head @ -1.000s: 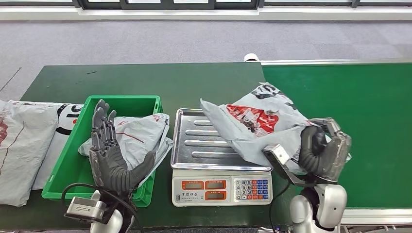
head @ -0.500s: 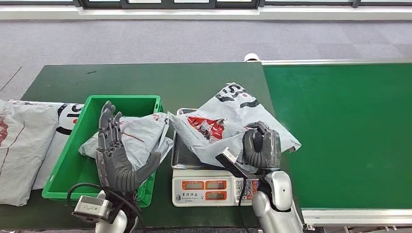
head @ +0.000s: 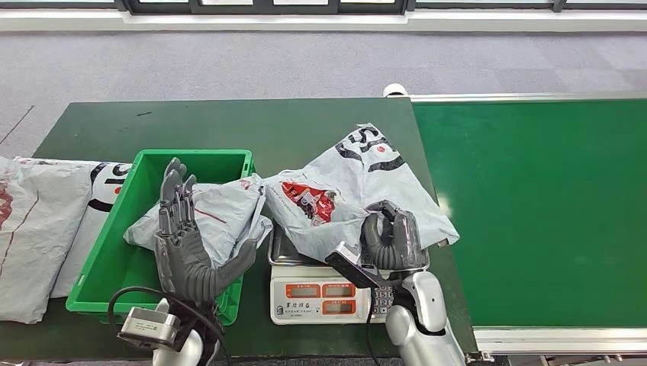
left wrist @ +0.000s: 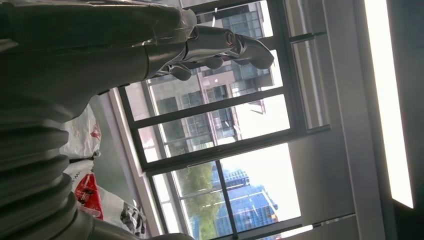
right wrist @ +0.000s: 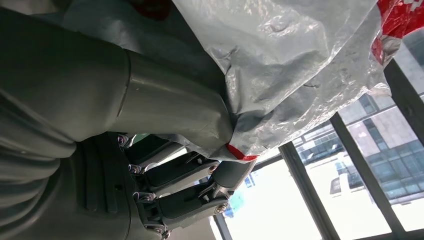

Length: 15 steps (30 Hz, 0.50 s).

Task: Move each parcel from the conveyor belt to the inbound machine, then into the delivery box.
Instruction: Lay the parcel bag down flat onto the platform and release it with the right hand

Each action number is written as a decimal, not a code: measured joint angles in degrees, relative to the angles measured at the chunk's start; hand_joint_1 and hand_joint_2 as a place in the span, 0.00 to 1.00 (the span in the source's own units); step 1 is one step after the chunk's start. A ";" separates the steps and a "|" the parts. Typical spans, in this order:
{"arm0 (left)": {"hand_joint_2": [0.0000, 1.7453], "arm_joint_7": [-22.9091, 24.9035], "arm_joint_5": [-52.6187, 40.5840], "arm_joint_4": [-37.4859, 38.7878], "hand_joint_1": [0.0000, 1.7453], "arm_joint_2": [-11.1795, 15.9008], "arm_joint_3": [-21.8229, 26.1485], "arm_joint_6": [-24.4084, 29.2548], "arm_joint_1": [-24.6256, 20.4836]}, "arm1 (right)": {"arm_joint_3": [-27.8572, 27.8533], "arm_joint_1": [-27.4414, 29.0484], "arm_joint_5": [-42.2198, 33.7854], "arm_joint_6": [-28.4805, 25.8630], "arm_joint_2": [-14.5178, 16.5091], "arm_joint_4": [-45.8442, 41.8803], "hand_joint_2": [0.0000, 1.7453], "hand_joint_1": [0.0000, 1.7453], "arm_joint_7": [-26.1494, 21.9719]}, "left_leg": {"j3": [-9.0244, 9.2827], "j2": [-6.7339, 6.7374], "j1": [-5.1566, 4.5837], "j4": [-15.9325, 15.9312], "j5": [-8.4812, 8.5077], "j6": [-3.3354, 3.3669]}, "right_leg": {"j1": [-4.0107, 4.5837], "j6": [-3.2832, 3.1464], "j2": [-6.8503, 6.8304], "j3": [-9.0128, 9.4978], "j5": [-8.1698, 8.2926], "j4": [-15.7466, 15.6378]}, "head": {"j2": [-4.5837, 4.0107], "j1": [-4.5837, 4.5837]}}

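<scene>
Head view, looking down on a dark green table [head: 229, 122]. At the centre sits a weighing scale [head: 324, 292] with a steel tray and an orange display panel. A grey plastic parcel [head: 358, 187] with a red label and black lettering is draped across the scale's tray, its far corner lifting toward 12 o'clock. The robot's right hand [head: 391, 240] grips the parcel's near edge at about 5 o'clock of the parcel, fingers curled around the plastic. Right wrist view shows the same grip up close: the thumb and fingers [right wrist: 187, 172] pinch crinkled grey plastic.

At 9 o'clock from the scale, just beside it, stands a green delivery box [head: 114, 255] holding another grey parcel [head: 217, 213], which spills over the box's side toward the scale. The left hand [head: 187, 252] is raised over the box's near part, palm sideways, fingers spread and holding nothing. Further toward 9 o'clock lie more grey parcels [head: 38, 229] on the table. At 3 o'clock from the scale runs the green conveyor belt [head: 542, 206].
</scene>
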 joint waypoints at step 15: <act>1.00 0.00 -0.14 0.20 0.00 -0.13 0.00 -0.66 -0.49 | 2.42 0.15 -3.77 -3.56 -0.43 0.57 1.00 0.04 -7.43 | -0.01 0.00 0.00 0.00 0.00 0.00 | 0.00 0.00 0.00 -0.01 0.00 0.00 | 0.00 0.00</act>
